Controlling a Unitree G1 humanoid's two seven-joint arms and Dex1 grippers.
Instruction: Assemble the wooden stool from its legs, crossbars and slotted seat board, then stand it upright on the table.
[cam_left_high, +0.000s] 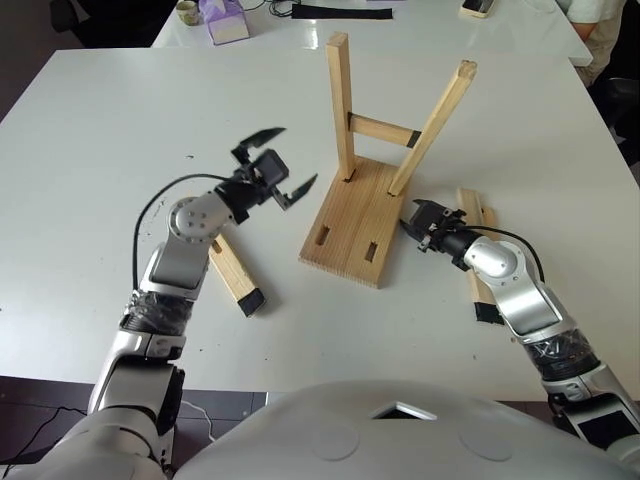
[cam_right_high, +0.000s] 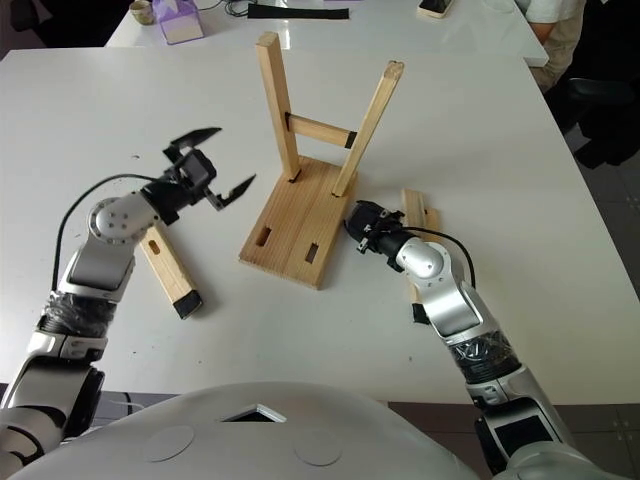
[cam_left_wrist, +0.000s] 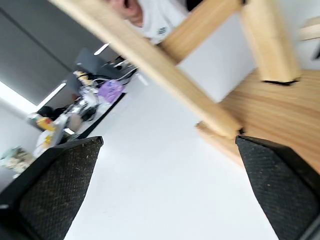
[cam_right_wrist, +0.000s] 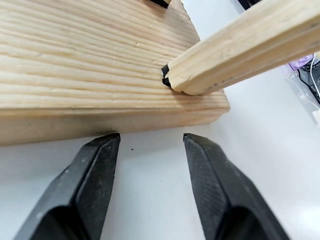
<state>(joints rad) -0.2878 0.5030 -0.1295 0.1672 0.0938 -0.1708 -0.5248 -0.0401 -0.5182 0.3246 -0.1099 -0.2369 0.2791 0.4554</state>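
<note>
On the table (cam_left_high: 120, 120), the seat board (cam_left_high: 350, 215) lies just ahead of the right gripper (cam_right_wrist: 151, 138), slightly parted and empty; the left gripper (cam_left_high: 298, 156) gapes empty.

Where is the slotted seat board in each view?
Left eye view: seat board flat at centre, between the arms.
Right eye view: seat board flat, just left of centre.
Left wrist view: seat board close, beneath the crossbar.
Right wrist view: seat board close up, side edge facing the camera.
Shared landmark: the leaning leg plugged into its far right slot.
</note>
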